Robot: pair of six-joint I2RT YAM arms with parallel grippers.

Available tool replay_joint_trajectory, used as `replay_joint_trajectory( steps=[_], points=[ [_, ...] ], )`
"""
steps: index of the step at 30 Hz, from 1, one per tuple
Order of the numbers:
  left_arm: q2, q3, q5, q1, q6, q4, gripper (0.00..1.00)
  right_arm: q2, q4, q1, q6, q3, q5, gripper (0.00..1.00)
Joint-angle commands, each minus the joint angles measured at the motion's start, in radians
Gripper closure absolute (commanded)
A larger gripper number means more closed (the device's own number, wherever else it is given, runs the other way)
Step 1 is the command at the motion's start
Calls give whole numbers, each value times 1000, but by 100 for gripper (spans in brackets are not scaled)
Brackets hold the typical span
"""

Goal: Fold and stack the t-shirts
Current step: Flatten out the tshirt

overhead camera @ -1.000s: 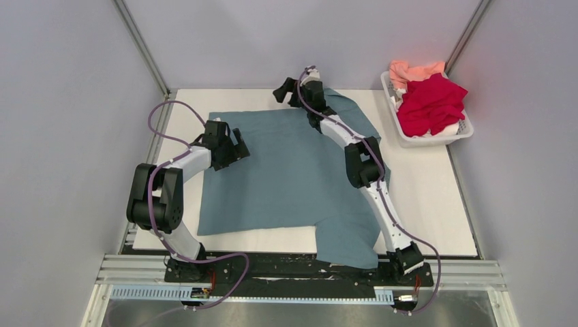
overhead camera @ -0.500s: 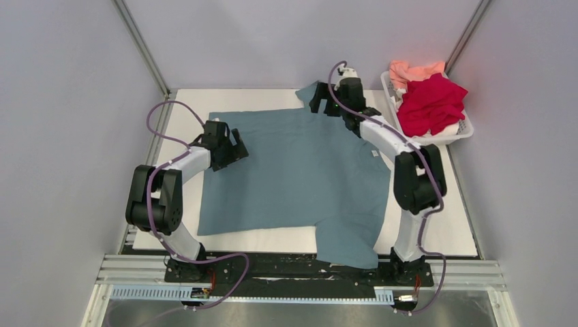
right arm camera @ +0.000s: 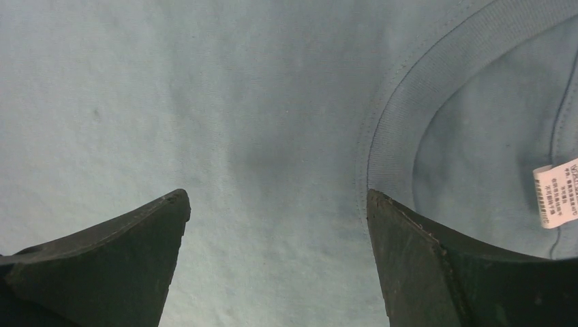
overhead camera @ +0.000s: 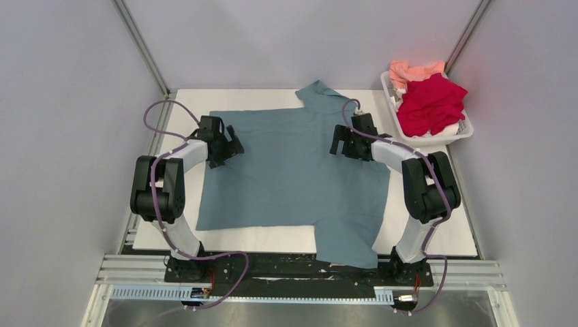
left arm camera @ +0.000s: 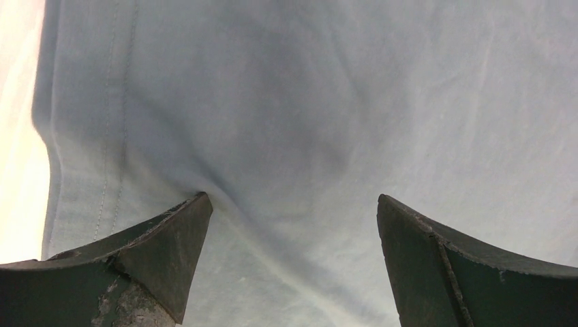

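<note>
The teal-blue t-shirt (overhead camera: 293,170) lies spread flat on the table, one sleeve at the far edge and one hanging over the near edge. My left gripper (overhead camera: 228,146) is open, its fingertips pressing the cloth (left arm camera: 293,136) near the shirt's left hem. My right gripper (overhead camera: 341,144) is open just above the shirt (right arm camera: 259,122) beside the collar and its white tag (right arm camera: 555,192). The crimson red t-shirt (overhead camera: 431,102) and the salmon-pink t-shirt (overhead camera: 409,71) lie bunched in the basket.
The white slotted basket (overhead camera: 436,139) stands at the far right corner of the white table (overhead camera: 388,197). Metal frame posts rise at the two far corners. The rail with the arm bases runs along the near edge.
My right gripper moved away from the far sleeve, which now lies flat at the far edge, and drew back toward the collar. The left gripper shifted slightly toward the far side.
</note>
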Motion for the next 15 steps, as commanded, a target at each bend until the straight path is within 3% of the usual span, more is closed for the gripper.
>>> replay_joint_trajectory(
  steps=[1,8,15],
  points=[
    [90,87,28,20,1,-50,0,30,18,4,61,15,8,0],
    [211,264,60,55,12,-145,0,99,12,5,109,77,13,0],
    [377,562,-15,85,31,-316,0,211,4,-7,158,207,17,0]
  ],
)
